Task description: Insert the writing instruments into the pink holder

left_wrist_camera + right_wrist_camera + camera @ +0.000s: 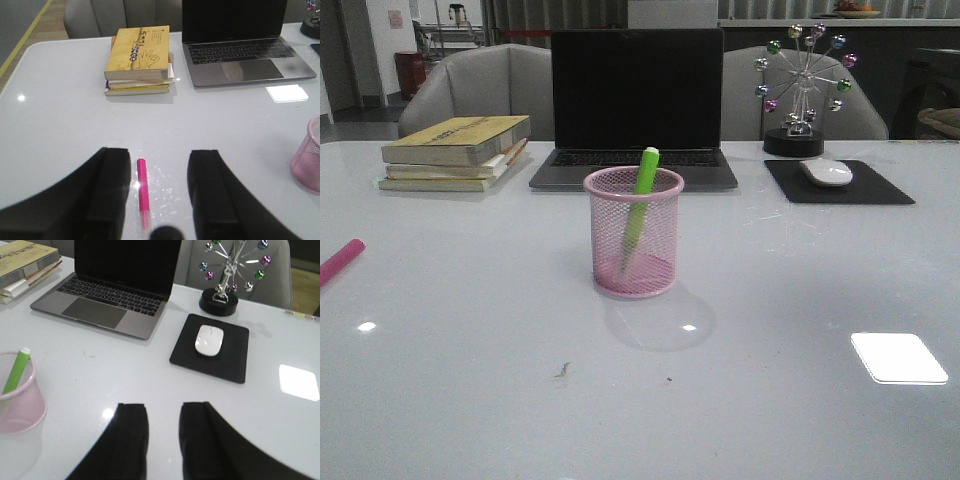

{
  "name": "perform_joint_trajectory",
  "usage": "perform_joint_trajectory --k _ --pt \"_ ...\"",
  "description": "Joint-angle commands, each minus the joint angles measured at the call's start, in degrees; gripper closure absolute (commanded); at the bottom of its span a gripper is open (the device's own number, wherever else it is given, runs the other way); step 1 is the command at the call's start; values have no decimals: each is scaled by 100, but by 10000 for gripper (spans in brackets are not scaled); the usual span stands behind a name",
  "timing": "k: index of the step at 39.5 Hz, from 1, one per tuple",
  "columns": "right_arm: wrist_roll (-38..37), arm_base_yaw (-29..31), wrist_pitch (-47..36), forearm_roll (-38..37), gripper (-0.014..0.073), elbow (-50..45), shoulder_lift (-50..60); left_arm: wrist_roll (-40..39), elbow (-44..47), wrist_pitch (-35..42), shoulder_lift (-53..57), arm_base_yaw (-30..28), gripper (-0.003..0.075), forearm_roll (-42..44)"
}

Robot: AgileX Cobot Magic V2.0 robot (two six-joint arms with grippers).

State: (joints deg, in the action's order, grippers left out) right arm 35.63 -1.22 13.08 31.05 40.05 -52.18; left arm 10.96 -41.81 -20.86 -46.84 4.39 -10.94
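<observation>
The pink mesh holder (633, 246) stands at the table's middle with the green pen (639, 205) leaning inside it, green end up. The holder (17, 402) and green pen (15, 371) also show in the right wrist view, and the holder's edge (307, 155) in the left wrist view. The pink pen (340, 261) lies flat at the far left edge of the table. My left gripper (159, 172) hangs open above the pink pen (142, 187), which lies between the fingers, close to one of them. My right gripper (164, 420) is open and holds nothing.
A stack of books (455, 152) lies at the back left, a laptop (635, 110) behind the holder. A black mouse pad (837, 182) with a white mouse (826, 172) and a ball ornament (804, 90) stand at the back right.
</observation>
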Motion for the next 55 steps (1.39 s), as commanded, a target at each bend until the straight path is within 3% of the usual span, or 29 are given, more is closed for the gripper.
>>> perform_joint_trajectory --k 1,7,55 --pt "39 156 -535 212 284 -394 440 -13 -212 427 13 -6 365 -43" --pt "39 305 -305 230 284 -1145 952 -13 -212 427 13 -6 365 -43" --pt "39 305 -444 230 284 -1159 945 -13 -212 489 13 -6 365 -43"
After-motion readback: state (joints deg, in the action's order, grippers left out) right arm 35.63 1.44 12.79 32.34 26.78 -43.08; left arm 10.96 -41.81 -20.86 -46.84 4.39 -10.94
